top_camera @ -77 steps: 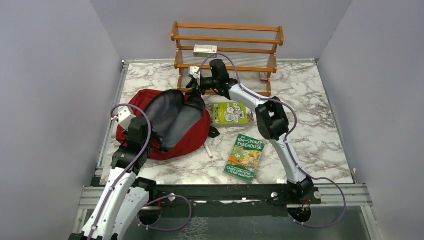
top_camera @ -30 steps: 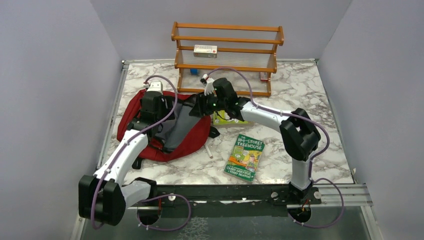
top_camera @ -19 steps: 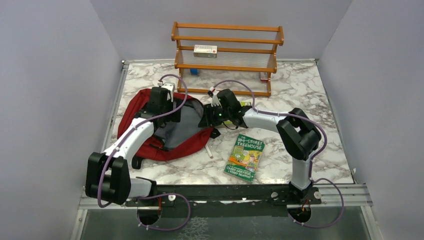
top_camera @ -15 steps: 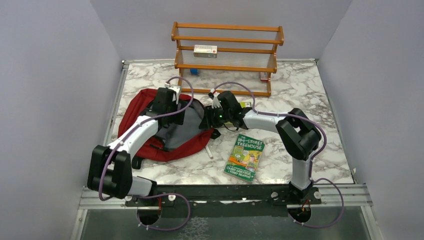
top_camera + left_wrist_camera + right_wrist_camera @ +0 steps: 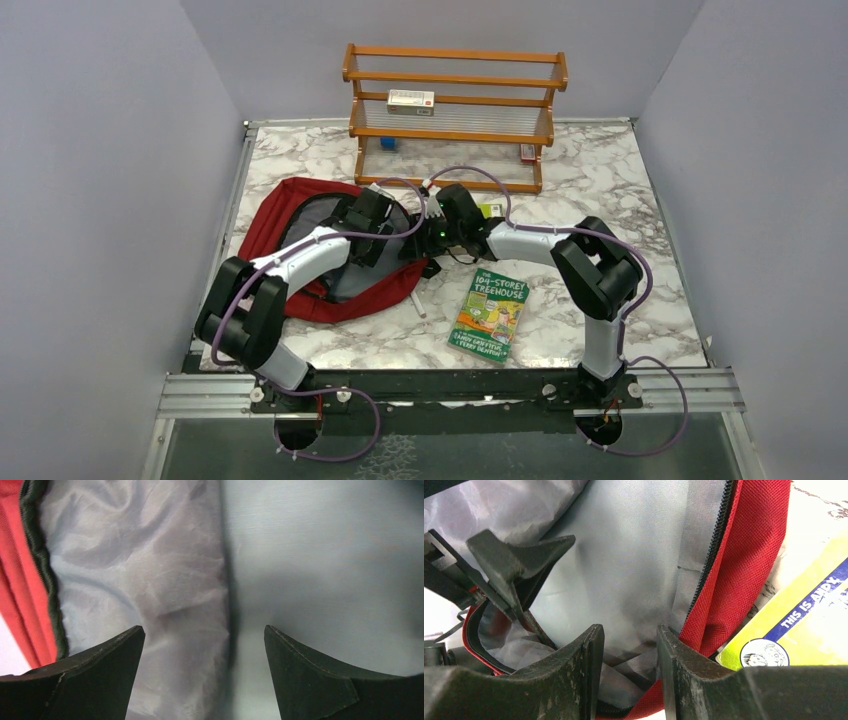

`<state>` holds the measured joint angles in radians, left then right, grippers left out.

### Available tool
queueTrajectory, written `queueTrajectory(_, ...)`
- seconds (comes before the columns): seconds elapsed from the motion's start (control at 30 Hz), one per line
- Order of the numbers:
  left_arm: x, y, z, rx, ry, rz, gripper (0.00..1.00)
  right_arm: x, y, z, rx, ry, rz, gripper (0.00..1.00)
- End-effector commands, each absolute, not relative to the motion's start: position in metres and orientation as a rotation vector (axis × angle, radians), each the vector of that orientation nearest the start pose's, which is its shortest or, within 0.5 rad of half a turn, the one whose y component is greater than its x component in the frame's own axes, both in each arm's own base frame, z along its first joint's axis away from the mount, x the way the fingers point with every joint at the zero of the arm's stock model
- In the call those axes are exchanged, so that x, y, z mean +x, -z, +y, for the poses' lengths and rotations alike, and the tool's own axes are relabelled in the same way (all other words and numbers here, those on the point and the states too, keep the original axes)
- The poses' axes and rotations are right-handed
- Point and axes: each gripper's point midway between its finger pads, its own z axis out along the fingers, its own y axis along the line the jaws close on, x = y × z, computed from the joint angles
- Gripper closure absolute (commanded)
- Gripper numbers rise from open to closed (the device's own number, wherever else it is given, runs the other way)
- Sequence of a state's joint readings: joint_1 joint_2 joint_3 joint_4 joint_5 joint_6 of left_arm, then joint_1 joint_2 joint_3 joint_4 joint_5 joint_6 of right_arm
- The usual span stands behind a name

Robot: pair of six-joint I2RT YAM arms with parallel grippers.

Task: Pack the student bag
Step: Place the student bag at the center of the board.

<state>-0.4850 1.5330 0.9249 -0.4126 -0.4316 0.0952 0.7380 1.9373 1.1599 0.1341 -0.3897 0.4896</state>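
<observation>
Noting edges first: bag [image 5: 290,205] lies on the left half of the table [image 5: 620,200], mouth open upward, grey lining showing, black zip running along the red rim. Left gripper [image 5: 204,630] hangs inside the mouth over the lining, fingers wide apart, nothing between them. Right gripper [image 5: 630,630] is at the bag's right rim, fingers partway closed but not clamped on the rim fabric, with an open gap between them. The two grippers sit near each other but apart.

Yellow book [image 5: 794,625] lies just beside the bag's right rim, mostly hidden under the right arm from above. Green book [image 5: 490,312] lies flat nearer the rail [image 5: 450,385], well apart from the bag. White stick [image 5: 415,301] lies at the bag's near-right edge; touching or just beside, cannot tell. Shelf [image 5: 455,132] stands at the far edge, near the bag's top, with a white box [image 5: 410,98] on its middle tier.

Bare marble shows right of both books as far as the right wall.

Surface: white marble pattern with grey veins. Plain lilac-grey walls [image 5: 100,200] on three sides.
</observation>
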Motion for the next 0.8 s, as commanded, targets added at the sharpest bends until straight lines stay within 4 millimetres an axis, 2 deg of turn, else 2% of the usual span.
queueTrajectory(0.0,0.329,-0.072,-0.062,0.536,-0.598,2.427,0.12,0.303,-0.05,0.389,-0.517,-1.046,2.367,0.52)
queueTrajectory(0.37,0.333,-0.055,-0.059,0.565,-0.687,2.465,0.26,0.302,-0.05,0.387,-0.512,-1.043,2.37,0.52)
queueTrajectory(0.57,0.34,-0.064,-0.054,0.548,-0.753,2.43,0.48,0.302,-0.05,0.386,-0.504,-1.033,2.37,0.52)
queueTrajectory(0.67,0.342,-0.075,-0.052,0.51,-0.771,2.405,0.69,0.302,-0.053,0.386,-0.498,-1.039,2.366,0.52)
queueTrajectory(0.77,0.344,-0.09,-0.05,0.451,-0.768,2.364,0.84,0.301,-0.059,0.386,-0.492,-1.052,2.353,0.52)
